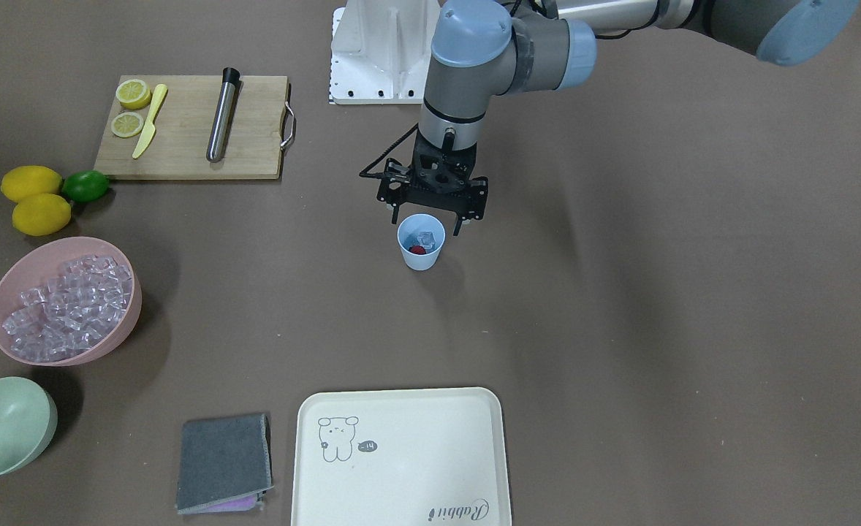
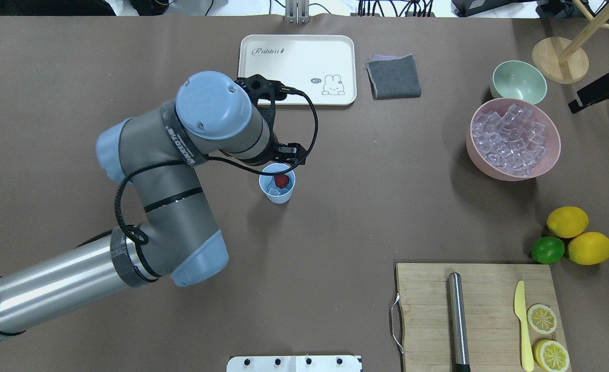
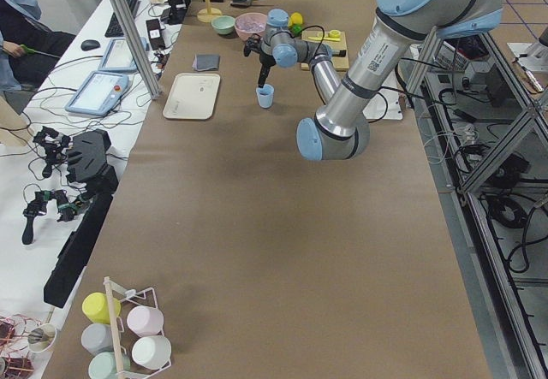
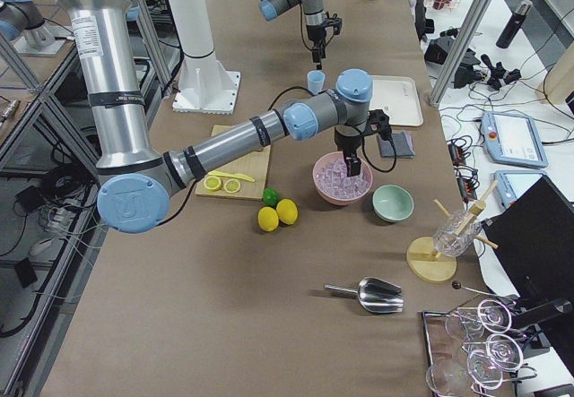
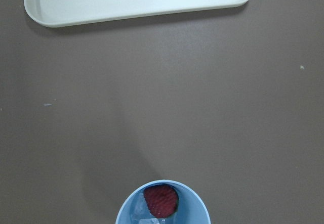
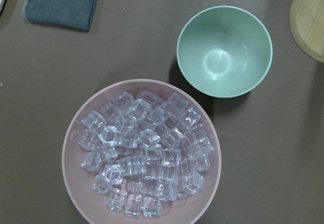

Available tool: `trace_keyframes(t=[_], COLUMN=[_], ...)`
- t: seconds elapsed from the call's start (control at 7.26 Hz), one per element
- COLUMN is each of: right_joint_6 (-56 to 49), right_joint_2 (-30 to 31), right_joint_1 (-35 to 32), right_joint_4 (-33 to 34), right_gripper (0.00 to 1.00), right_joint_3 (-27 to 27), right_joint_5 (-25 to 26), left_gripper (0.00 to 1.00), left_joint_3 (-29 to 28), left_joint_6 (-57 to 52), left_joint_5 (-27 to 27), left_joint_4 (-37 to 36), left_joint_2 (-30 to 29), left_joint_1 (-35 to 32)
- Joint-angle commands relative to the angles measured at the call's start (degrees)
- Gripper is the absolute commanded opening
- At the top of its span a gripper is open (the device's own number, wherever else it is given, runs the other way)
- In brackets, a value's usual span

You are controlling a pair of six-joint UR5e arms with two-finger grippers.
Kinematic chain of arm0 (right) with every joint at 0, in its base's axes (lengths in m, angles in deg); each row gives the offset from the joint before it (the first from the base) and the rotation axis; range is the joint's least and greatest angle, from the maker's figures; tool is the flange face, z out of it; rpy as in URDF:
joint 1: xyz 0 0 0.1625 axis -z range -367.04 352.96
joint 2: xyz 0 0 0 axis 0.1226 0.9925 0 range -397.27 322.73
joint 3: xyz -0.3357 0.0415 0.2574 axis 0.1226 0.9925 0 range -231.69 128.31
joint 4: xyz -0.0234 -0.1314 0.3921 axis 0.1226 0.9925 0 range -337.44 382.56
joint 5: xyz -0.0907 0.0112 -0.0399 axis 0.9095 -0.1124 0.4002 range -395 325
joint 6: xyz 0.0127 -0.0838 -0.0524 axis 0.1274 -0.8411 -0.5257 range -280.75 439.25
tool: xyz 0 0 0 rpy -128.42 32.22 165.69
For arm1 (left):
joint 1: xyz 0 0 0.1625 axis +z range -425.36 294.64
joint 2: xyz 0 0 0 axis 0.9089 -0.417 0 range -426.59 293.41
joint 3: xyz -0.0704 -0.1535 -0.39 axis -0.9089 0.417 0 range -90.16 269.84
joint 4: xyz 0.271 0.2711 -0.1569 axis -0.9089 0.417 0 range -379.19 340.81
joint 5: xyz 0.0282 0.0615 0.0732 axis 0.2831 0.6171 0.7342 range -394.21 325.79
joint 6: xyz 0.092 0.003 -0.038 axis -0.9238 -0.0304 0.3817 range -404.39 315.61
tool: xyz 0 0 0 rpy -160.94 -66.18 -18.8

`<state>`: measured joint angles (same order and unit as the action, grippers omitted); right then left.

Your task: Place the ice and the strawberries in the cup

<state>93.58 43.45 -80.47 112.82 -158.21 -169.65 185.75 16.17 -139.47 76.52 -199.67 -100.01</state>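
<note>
Hanging the left claw (image 1: 427, 219) wide open, gripping nothing, just above the small light blue plastic cup (image 1: 421, 260) upright on the brown table (image 1: 620, 292). Holding a small red strawberry (image 5: 161, 200) and clear glassy ice cube (image 1: 426, 237) inside. Poising the right claw (image 4: 352, 168) over the pink ice-filled bowl (image 6: 202, 198); opening impossible to tell.

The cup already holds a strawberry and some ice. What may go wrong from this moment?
1. The open left gripper hangs close over the rim of the cup; if it moves sideways before rising, it might catch that rim and tip out the strawberry and ice.
2. The cubes in the pink bowl are piled loosely, so the right gripper may grip one badly and drop it on the way.
</note>
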Motion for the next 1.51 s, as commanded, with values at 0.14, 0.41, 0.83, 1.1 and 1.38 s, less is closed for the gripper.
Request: trace_keyframes(t=[0.14, 0.41, 0.83, 1.1, 1.38], right_joint_6=[0.1, 0.2, 0.2, 0.1, 0.4], right_joint_2=[-0.1, -0.8, -1.6, -2.1, -3.5], right_joint_1=[0.0, 0.0, 0.4, 0.3, 0.2], right_joint_4=[0.0, 0.0, 0.1, 0.0, 0.2], right_gripper=[0.97, 0.97, 0.97, 0.98, 0.98], right_joint_3=[0.1, 0.3, 0.7, 3.1, 3.5], right_joint_5=[0.0, 0.0, 0.3, 0.4, 0.3], left_gripper=[0.98, 0.98, 0.98, 0.98, 0.98], left_joint_3=[6.1, 5.5, -0.7, -1.3, -2.5], left_joint_6=[-10.0, -21.0, -43.4, -51.8, -56.9], left_joint_5=[-10.2, -14.2, -22.2, -27.4, -28.0], left_joint_4=[0.1, 0.4, 0.4, 0.4, 0.5], left_joint_2=[10.5, 17.0, 25.2, 32.9, 38.5], left_joint_1=[-12.9, -22.6, -39.8, -49.2, -55.5])
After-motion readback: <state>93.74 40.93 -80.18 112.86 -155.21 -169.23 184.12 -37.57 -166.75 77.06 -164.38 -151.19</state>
